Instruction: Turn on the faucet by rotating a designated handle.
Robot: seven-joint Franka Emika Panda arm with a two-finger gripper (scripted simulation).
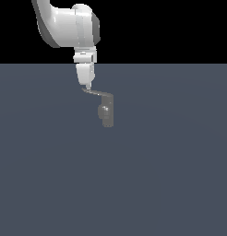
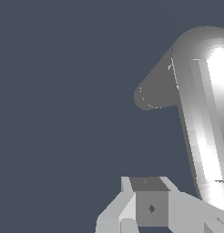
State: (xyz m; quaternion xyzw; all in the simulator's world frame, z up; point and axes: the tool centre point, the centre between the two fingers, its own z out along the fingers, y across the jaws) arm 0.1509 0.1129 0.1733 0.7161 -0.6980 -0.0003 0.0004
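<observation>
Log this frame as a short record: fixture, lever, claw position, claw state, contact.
fixture: faucet, upright grey cylinder with a side bulge, standing on the floor
lever: handle, thin, sticking out from the top toward the exterior view's left
claw position: claw pointing down at the lever's outer end
claw state: cannot tell
contact: at or very near the lever tip; touching not certain

Grey faucet point(image 1: 107, 110) upright; thin handle point(image 1: 93, 92) juts toward exterior view's left.
</observation>
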